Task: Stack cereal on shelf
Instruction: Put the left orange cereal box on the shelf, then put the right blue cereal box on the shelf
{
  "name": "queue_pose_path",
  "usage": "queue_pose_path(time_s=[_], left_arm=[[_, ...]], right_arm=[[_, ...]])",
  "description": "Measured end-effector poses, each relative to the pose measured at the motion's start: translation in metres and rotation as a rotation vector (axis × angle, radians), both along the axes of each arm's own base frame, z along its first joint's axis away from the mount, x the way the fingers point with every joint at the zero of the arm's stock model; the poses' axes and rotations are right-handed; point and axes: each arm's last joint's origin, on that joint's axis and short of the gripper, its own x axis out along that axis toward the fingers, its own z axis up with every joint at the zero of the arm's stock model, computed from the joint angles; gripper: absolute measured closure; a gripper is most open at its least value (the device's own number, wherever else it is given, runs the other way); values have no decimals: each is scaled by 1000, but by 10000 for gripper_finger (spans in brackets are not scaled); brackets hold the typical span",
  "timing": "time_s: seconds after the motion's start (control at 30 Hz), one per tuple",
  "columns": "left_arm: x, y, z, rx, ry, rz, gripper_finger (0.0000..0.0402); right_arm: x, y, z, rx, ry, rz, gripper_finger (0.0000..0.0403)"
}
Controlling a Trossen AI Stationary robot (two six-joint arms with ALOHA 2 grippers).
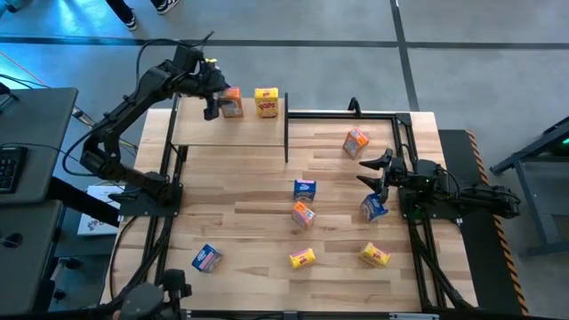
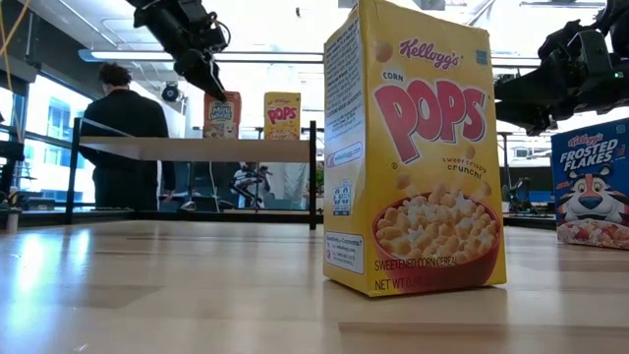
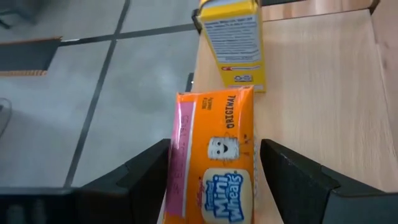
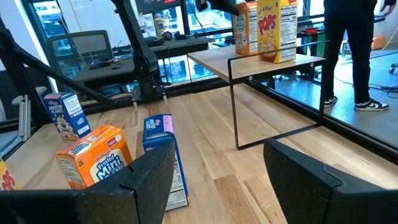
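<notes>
The shelf (image 1: pixel 231 132) stands at the table's far left. On its far edge an orange cereal box (image 1: pixel 231 103) and a yellow one (image 1: pixel 267 102) stand upright side by side on their bottoms. My left gripper (image 1: pixel 211 108) is open just above and to the left of the orange box (image 3: pixel 214 162). In the left wrist view its fingers stand on either side of the box's upper part, and in the low view they reach down to the box's top. My right gripper (image 1: pixel 373 171) waits open at the table's right, touching nothing.
Several more cereal boxes lie scattered on the tabletop: orange (image 1: pixel 356 142), blue (image 1: pixel 305 188), orange (image 1: pixel 303 214), blue (image 1: pixel 373 207), blue (image 1: pixel 206 259), yellow (image 1: pixel 302 258), yellow (image 1: pixel 374 256). A person (image 2: pixel 123 138) stands beyond the table's far edge. The shelf's near part is bare.
</notes>
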Motion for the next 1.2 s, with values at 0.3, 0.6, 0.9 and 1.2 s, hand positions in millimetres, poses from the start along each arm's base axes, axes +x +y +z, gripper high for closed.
queue_pose_path(time_s=[0.3, 0.6, 0.9, 1.2], left_arm=[[-14, -17, 24, 98, -20, 99, 162], [-25, -47, 48, 104, -141, 166, 162], [-21, -74, 60, 19, -266, 180, 162], [4, -100, 60, -83, -299, 70, 162]], right_arm=[[0, 0, 0, 0, 0, 0, 164], [0, 0, 0, 0, 0, 0, 164], [0, 0, 0, 0, 0, 0, 164], [0, 0, 0, 0, 0, 0, 164]])
